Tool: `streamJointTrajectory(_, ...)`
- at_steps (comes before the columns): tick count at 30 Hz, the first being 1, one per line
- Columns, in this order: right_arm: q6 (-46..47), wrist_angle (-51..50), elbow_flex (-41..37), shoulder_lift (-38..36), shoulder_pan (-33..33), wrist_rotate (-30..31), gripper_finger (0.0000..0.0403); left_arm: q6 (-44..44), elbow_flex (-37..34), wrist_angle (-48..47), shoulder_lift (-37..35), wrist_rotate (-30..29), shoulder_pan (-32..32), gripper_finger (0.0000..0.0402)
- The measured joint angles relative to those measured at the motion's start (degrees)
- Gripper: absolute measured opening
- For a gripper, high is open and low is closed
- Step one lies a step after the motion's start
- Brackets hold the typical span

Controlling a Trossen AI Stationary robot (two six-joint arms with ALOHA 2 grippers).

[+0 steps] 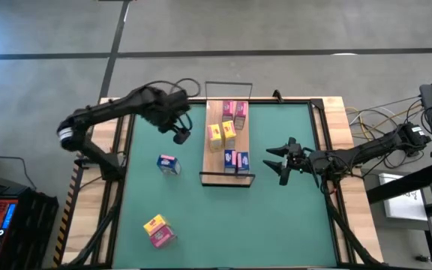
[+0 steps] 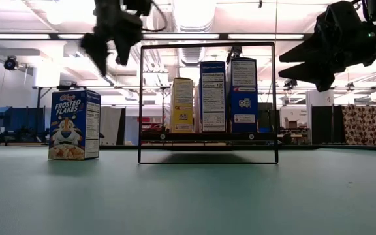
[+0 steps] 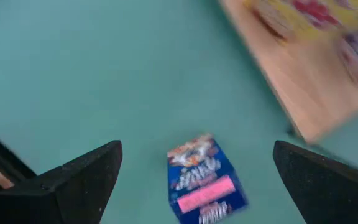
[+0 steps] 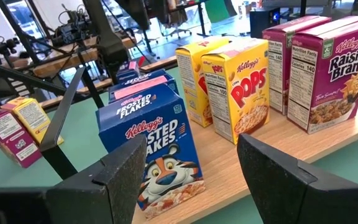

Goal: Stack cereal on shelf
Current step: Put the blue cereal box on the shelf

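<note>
LEFT gripper (image 1: 180,136) wide open above lone Frosted Flakes box (image 1: 169,164), beside shelf (image 1: 214,161) | RIGHT gripper (image 1: 279,162) part-open, empty, waiting | RISK: off-centre descent tips box over

green table (image 1: 276,217), shelf (image 1: 214,161), loose cereal boxes (image 1: 169,164)
</note>
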Motion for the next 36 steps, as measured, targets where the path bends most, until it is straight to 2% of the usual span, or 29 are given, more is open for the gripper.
streamJointTrajectory(6, 0.0, -0.1, 0.0, 0.0, 0.0, 0.0, 0.024, -20.1, -16.2, 10.9, -9.3, -1.3, -4.0, 0.04)
streamJointTrajectory(12, 0.0, -0.1, 0.0, 0.0, 0.0, 0.0, 0.024, -29.4, -24.7, 14.4, -13.8, -1.7, -9.4, 0.04)
streamJointTrajectory(16, 0.0, -0.1, 0.0, 0.0, 0.0, 0.0, 0.024, -36.7, -26.1, 13.8, -13.9, -3.8, -12.0, 0.04)
streamJointTrajectory(28, 0.0, -0.1, 0.0, 0.0, 0.0, 0.0, 0.024, -39.0, -26.7, 16.5, -9.6, -4.6, -15.8, 0.04)
streamJointTrajectory(36, 0.0, -0.1, 0.0, 0.0, 0.0, 0.0, 0.024, -38.5, -26.0, 15.4, -11.7, -7.8, -15.8, 0.04)
